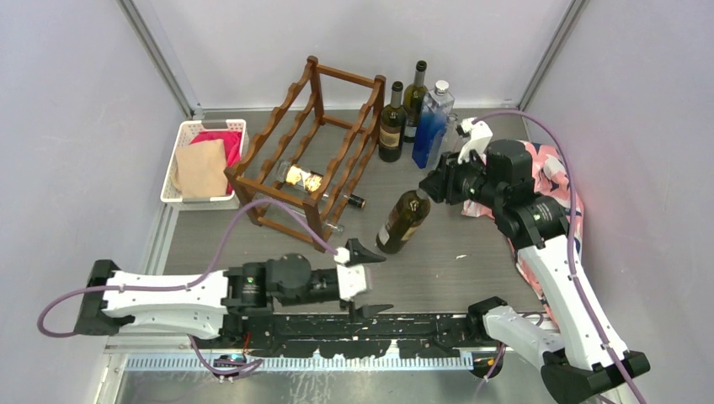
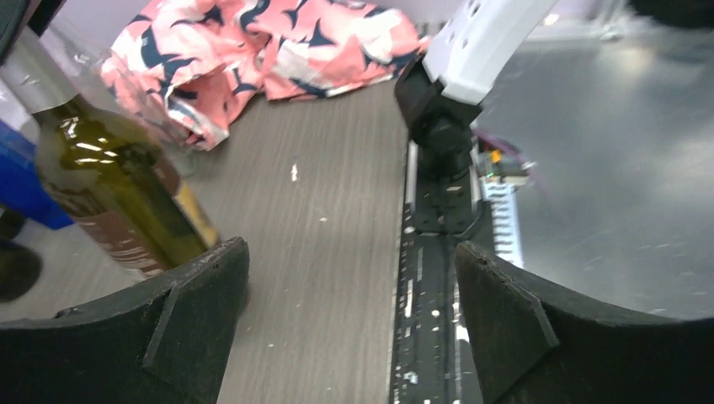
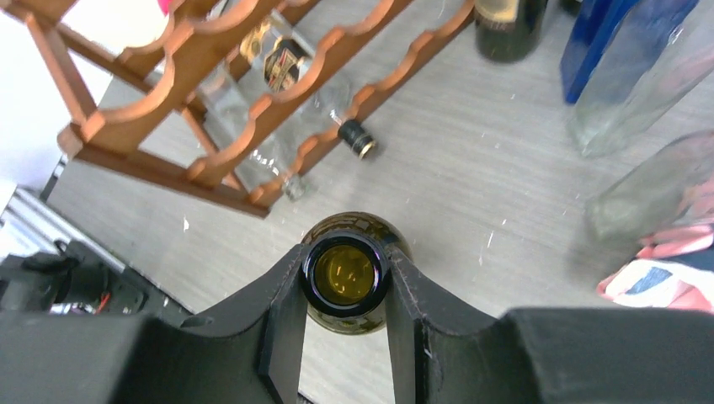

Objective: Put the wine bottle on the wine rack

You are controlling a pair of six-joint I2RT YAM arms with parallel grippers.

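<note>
An olive-green wine bottle point(image 1: 404, 220) with a brown and gold label leans in front of the rack, with its base low by the table. My right gripper point(image 1: 434, 187) is shut on its neck. In the right wrist view the fingers clamp just below the open mouth point(image 3: 343, 273). The dark reddish-brown wine rack point(image 1: 311, 143) stands to the bottle's left, and a clear bottle point(image 1: 303, 178) lies in its lower row. My left gripper point(image 1: 370, 273) is open and empty, well above the table on the near side of the bottle point(image 2: 109, 185).
Two dark bottles point(image 1: 391, 124) and a blue and clear bottle point(image 1: 432, 126) stand behind the held bottle. A white basket point(image 1: 205, 160) with cloths sits left of the rack. A floral cloth point(image 1: 551, 168) lies at the right. The black rail point(image 1: 379, 324) runs along the near edge.
</note>
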